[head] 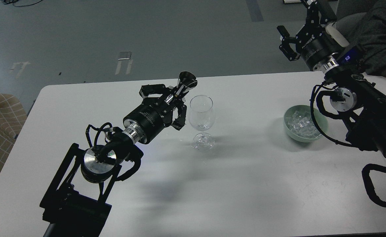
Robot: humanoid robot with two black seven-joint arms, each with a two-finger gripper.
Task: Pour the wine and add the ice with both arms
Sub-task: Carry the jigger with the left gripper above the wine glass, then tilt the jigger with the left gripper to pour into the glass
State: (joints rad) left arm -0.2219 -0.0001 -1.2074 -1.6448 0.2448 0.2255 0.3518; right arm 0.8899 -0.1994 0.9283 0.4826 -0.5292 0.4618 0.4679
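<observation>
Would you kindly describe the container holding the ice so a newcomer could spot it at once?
Start at the white table and look to its right side, just in front of the right arm. There sits a pale green bowl heaped with the ice. Unlike the tall clear wine glass at the table's middle, it is low, opaque and coloured.

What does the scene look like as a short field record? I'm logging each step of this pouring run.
table: white
glass: upright, looks empty, mid-table
bowl: green, right of the glass
ice: heaped in the bowl
left gripper: shut on a shiny metal cup, tilted beside the glass rim
cup: mouth facing up and away, just left of the glass
right gripper: open, raised beyond the bowl, holding nothing
person: grey sleeve at top right
</observation>
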